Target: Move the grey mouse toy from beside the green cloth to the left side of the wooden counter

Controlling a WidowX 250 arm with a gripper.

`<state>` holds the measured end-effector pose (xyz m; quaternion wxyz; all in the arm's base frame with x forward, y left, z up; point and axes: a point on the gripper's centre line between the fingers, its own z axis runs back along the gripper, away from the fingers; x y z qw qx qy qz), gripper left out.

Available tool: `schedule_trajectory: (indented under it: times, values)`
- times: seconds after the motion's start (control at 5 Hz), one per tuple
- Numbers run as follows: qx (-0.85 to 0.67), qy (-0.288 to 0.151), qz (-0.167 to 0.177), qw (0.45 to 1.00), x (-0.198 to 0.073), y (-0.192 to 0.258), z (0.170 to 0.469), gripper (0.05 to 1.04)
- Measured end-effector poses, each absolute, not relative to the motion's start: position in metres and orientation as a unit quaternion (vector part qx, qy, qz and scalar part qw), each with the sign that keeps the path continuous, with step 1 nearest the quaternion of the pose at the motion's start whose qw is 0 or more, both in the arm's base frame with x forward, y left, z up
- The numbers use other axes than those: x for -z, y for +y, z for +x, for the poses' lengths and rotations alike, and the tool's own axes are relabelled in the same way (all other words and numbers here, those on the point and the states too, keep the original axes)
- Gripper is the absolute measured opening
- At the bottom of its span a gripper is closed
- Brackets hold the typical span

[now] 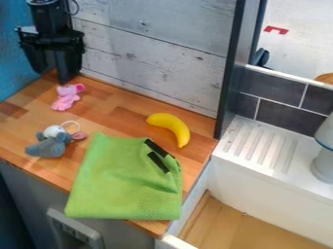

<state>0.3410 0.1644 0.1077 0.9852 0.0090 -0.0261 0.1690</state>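
Note:
The black gripper hangs at the upper left, over the back corner of the wooden counter. Its two fingers stand apart, with nothing seen between them. Just below it, the pink plush toy is the nearest object. A grey plush mouse with a white head and a string loop lies near the counter's left front edge. To its right, a green cloth with black strips is spread over the front of the counter. The yellow banana lies behind the cloth, near the back wall.
A whitewashed plank wall bounds the counter's back, ending at a dark vertical post. On the right are a white ridged drainboard, a partly seen white and grey object and dark tiles. A lower wooden surface lies at the bottom right.

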Motion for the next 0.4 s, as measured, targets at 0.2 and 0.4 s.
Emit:
schedule_trajectory:
  times: [0.2,0.4]
  values:
    - [-0.167,-0.005,0.003,0.986,-0.093,0.163,0.338,1.005]
    - [-0.116,0.010,-0.017,0.993,-0.070,0.148,0.320,1.005]
